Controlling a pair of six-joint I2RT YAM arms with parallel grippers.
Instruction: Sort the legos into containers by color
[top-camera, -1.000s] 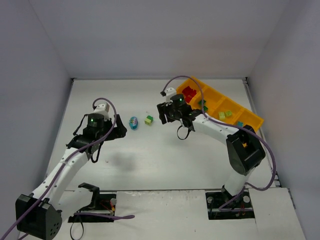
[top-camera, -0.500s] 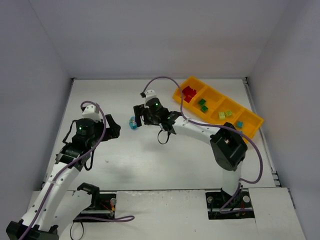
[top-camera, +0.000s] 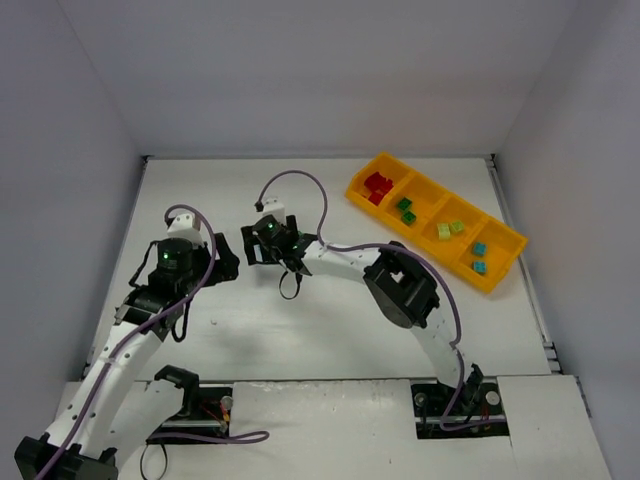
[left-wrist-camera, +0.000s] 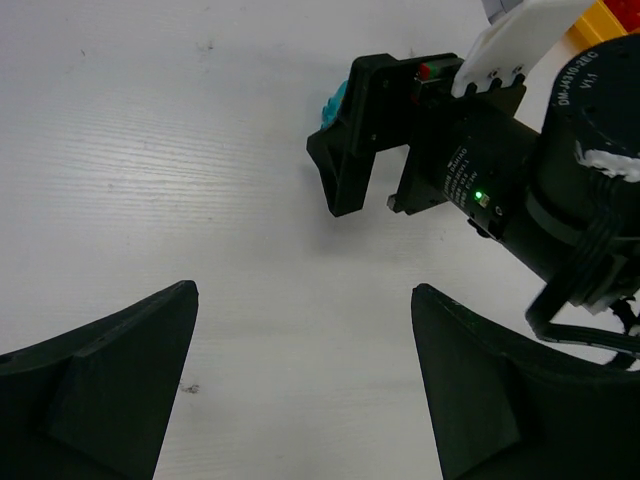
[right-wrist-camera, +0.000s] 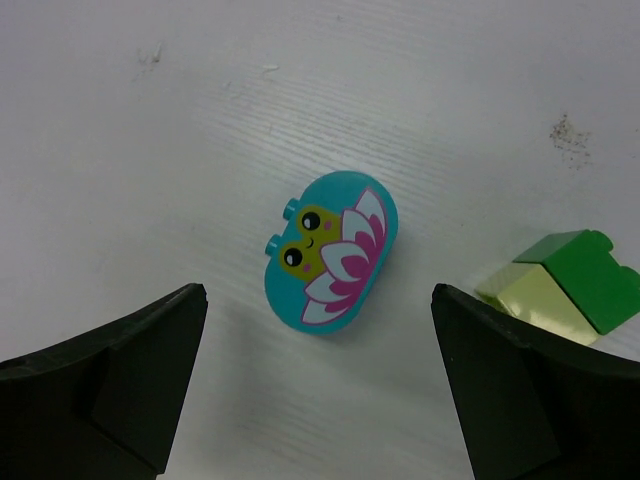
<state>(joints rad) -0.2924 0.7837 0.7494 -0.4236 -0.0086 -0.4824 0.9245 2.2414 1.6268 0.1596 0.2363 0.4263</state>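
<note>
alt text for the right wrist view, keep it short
A teal oval brick printed with a frog and lotus lies on the white table between two dark spread fingers. At right, a green brick touches a pale yellow-green brick.

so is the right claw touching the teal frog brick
Apart. Right wrist view: the teal frog brick lies between the claw fingers, white table showing on both sides.

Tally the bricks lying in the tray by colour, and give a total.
red bricks: 2 (clumped, possibly more)
dark green bricks: 2
yellow-green bricks: 2
teal bricks: 2
Total in the tray: 8
</note>
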